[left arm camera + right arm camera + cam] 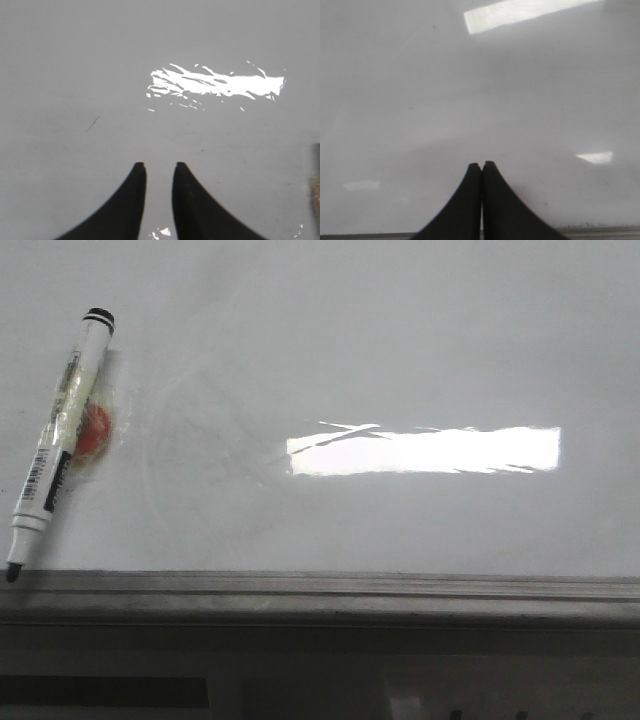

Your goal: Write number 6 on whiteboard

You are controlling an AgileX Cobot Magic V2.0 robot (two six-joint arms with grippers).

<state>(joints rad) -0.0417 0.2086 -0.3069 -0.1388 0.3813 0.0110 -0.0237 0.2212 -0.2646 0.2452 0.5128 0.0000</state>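
The whiteboard is glossy white with faint erased smudges and a bright glare patch. No number 6 shows on it in any view. A white marker with a black cap end and a dark tip lies slanted at the board's left, its tip near the front edge strip. Neither gripper shows in the front view. My left gripper is open by a narrow gap and empty, over bare whiteboard. My right gripper is shut and empty, over bare whiteboard near its edge.
A small orange-red round thing lies under the marker's middle. The grey metal edge strip runs along the board's front; it also shows in the right wrist view. A short dark streak marks the board in the left wrist view.
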